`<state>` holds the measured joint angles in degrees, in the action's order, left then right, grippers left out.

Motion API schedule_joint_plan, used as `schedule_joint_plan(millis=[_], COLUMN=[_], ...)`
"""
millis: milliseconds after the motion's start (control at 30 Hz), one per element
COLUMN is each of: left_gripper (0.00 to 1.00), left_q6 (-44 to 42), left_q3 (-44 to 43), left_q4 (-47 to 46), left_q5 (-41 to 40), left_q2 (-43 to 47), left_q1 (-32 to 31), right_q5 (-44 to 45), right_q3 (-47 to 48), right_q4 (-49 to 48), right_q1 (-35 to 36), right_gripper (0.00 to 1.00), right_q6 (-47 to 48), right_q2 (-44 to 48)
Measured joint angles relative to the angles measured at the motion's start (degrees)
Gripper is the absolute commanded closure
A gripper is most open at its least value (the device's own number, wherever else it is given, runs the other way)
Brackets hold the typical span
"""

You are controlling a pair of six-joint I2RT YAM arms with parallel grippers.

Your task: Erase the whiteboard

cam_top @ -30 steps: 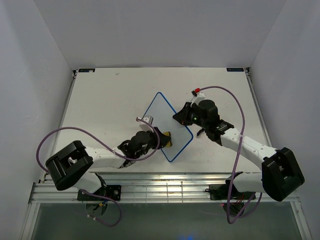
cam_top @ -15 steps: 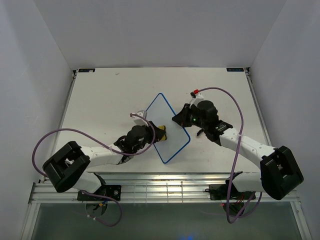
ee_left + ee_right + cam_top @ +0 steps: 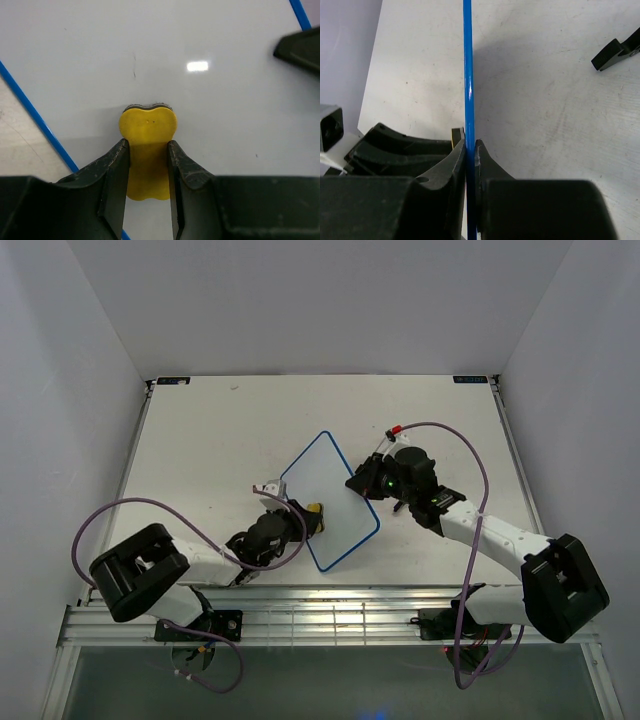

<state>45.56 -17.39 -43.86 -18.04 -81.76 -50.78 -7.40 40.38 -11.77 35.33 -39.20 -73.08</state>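
Observation:
The whiteboard [image 3: 330, 495], white with a thin blue frame, stands tilted off the table at the middle. My right gripper [image 3: 358, 484] is shut on its right edge; the right wrist view shows the blue frame [image 3: 468, 75] edge-on between the jaws. My left gripper [image 3: 308, 517] is shut on the yellow peanut-shaped eraser [image 3: 315, 510] and presses it against the board's face. In the left wrist view the eraser [image 3: 147, 130] touches the white surface [image 3: 200, 45], which shows only a faint thin mark and no red scribbles.
A black foot [image 3: 615, 50] lies on the table beyond the board in the right wrist view. A black shape [image 3: 300, 47] shows at the board's right edge in the left wrist view. White walls enclose the table [image 3: 200, 440].
The board has been swung and tilted up, its top corner shifting right. My left gripper with the eraser has moved left and down across the board's face.

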Motion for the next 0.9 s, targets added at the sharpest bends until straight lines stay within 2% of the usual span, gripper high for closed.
schedule_joint_plan(millis=[300, 567, 667, 900], left_gripper=[1.00, 1.00, 1.00, 0.99], left_q6=[-2.0, -4.5, -4.5, -4.2], left_q3=[7.1, 3.6, 1.6, 1.1], left_q4=[-6.6, -7.0, -6.7, -8.1], left_q5=[-0.8, -0.6, 1.3, 6.6], left_q2=[2.4, 0.6, -0.5, -3.3], left_q1=[-5.9, -7.2, -4.7, 5.6], right_q5=[0.5, 0.6, 0.9, -0.9], right_q3=[-0.7, -0.9, -1.0, -2.1], right_q4=[-0.2, -0.5, -0.5, -0.4], right_q1=[0.4, 0.2, 0.0, 0.1], right_gripper=[0.92, 0.92, 0.92, 0.92], right_q6=[-1.7, -1.1, -0.3, 1.3], right_q2=[0.2, 0.5, 1.4, 2.6])
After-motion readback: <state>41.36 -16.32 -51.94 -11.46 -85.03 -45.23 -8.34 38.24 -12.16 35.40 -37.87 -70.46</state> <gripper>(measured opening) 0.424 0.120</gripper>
